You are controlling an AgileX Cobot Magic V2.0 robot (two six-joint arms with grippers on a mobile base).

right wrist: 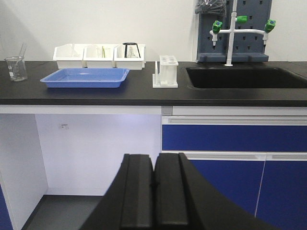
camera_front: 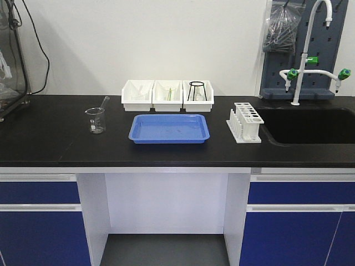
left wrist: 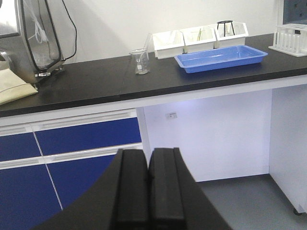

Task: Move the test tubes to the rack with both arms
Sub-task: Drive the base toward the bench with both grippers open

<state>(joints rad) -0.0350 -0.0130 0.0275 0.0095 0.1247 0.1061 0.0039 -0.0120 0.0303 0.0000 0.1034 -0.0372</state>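
The black counter [camera_front: 55, 138] stretches above and beyond both my jaws; its sink [right wrist: 240, 76] lies up-right of my right gripper [right wrist: 154, 165]; the blue tray [left wrist: 220, 58] lies up-right of my left gripper [left wrist: 147, 160]; both jaw pairs are clenched, empty; the rack [right wrist: 165, 72] stands straight beyond the right jaws; the beaker [left wrist: 139, 61], beyond the left jaws, holds a leaning test tube [camera_front: 104, 102].

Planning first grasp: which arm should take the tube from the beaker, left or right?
Left, probably. The beaker holding the test tube sits nearly ahead of the left hand; from the right hand it's far left, with the rack ahead. Both hands are shut.
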